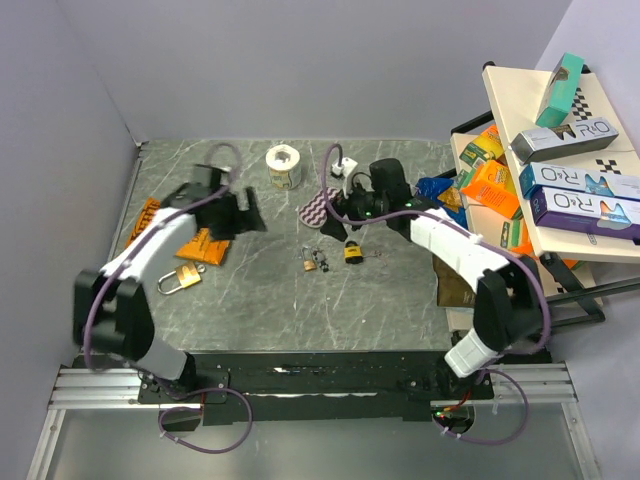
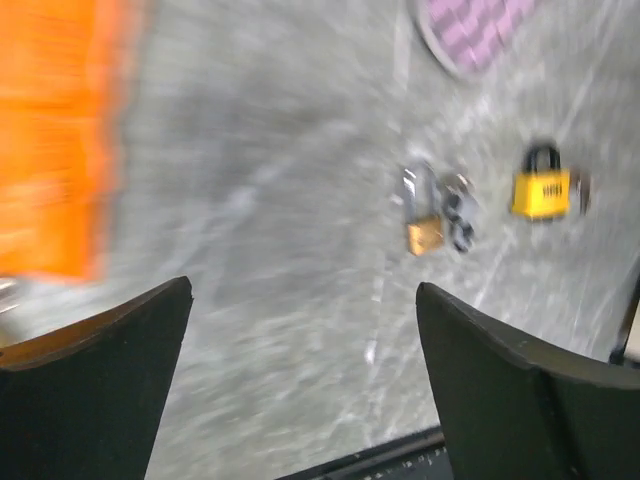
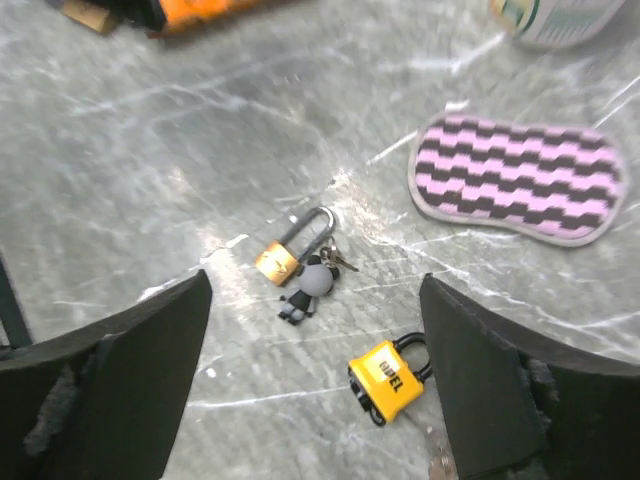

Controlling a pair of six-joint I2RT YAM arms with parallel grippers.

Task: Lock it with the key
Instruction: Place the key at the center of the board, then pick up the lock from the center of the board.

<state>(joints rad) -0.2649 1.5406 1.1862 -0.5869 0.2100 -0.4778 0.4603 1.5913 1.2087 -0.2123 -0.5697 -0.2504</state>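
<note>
My left gripper (image 2: 305,300) and right gripper (image 3: 315,292) both hang spread wide, holding nothing, over the marble table (image 3: 150,150), where the small brass padlock (image 3: 277,262) lies touching its grey-figure keyring (image 3: 310,285), the yellow padlock (image 3: 385,375) near them.

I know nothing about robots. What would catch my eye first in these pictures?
A bright yellow padlock lies in the middle of the table, close to a small brass padlock with a grey figure charm. A pink-and-black zigzag pad lies beyond them, and a larger brass padlock sits near the left arm. The left gripper and right gripper both hang open above it, holding nothing.
</note>
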